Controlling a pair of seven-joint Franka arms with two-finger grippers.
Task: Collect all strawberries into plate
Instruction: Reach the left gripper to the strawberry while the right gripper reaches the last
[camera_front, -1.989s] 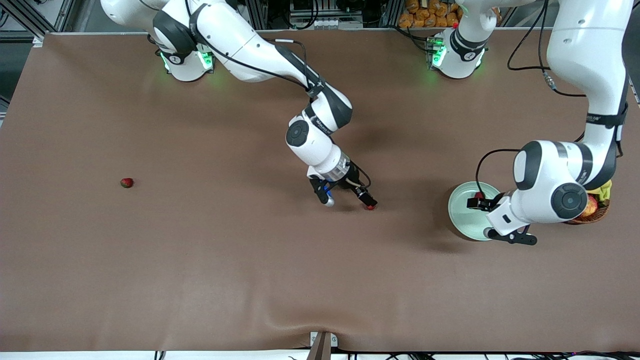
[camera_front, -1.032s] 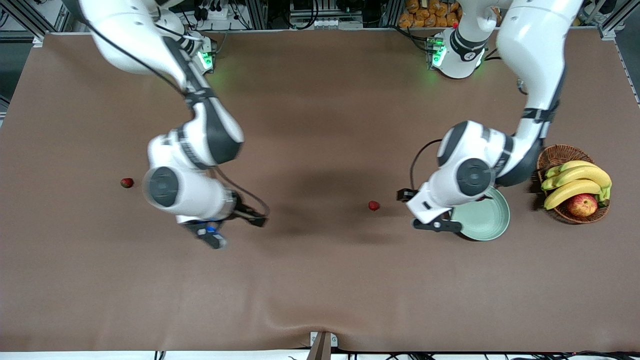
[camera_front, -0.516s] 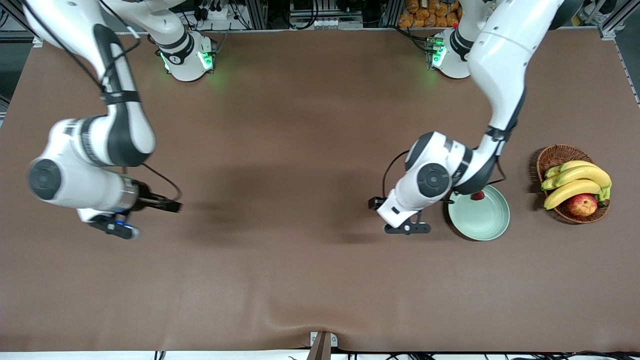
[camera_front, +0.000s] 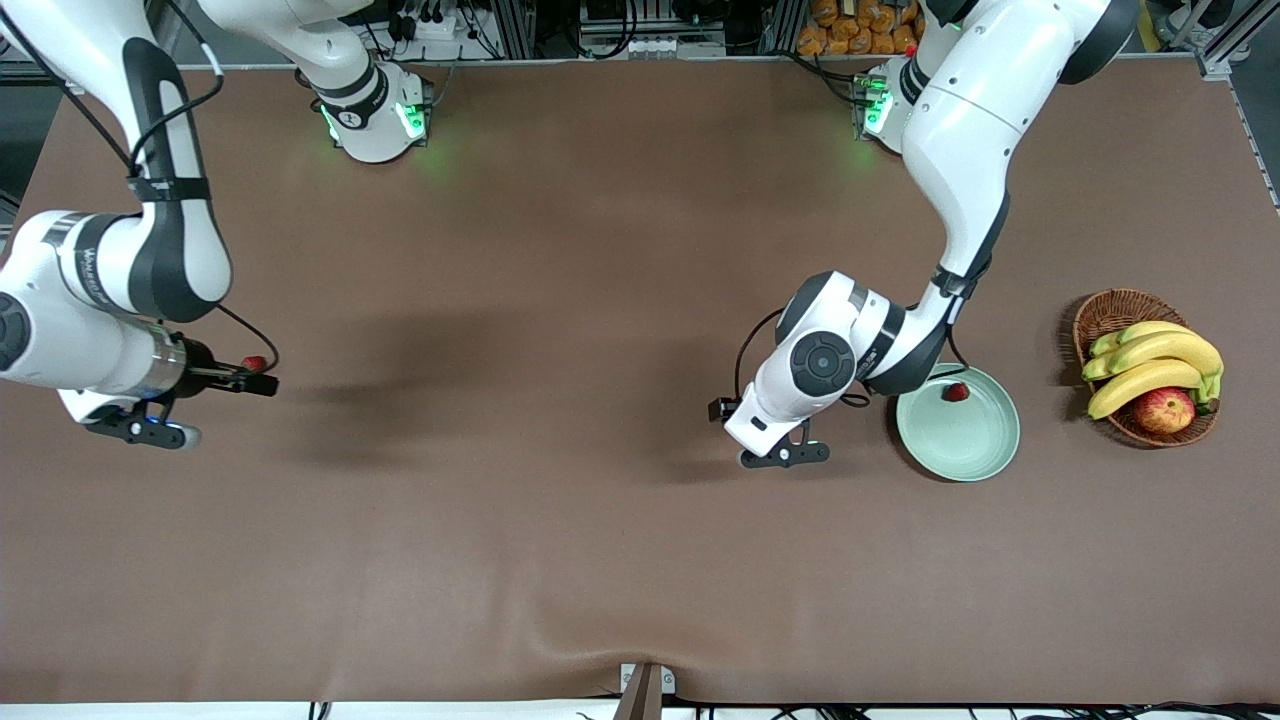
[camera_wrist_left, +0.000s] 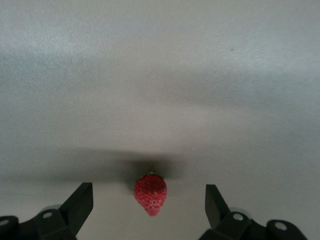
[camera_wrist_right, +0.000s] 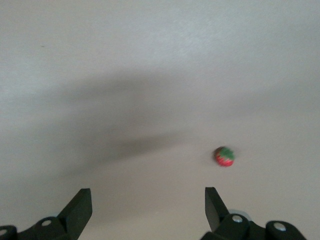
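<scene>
The pale green plate (camera_front: 975, 445) lies near the left arm's end of the table with one strawberry (camera_front: 957, 391) in it. My left gripper (camera_front: 758, 432) is open, low over the table beside the plate. A second strawberry (camera_wrist_left: 150, 194) lies on the table between its open fingers (camera_wrist_left: 82, 197); the hand hides it in the front view. My right gripper (camera_front: 222, 410) is open near the right arm's end of the table, beside a third strawberry (camera_front: 254, 363). In the right wrist view this berry (camera_wrist_right: 224, 156) lies ahead of the open gripper (camera_wrist_right: 147, 200), off its centre line.
A brown wicker basket (camera_front: 1110, 310) with bananas (camera_front: 1150, 365) and an apple (camera_front: 1163, 409) stands at the left arm's end of the table, beside the plate. The table is covered by a brown mat (camera_front: 600, 550).
My right arm has swung from the table's middle to the strawberry at its own end. My left arm has moved from over the plate to over the middle strawberry, leaving one berry in the plate.
</scene>
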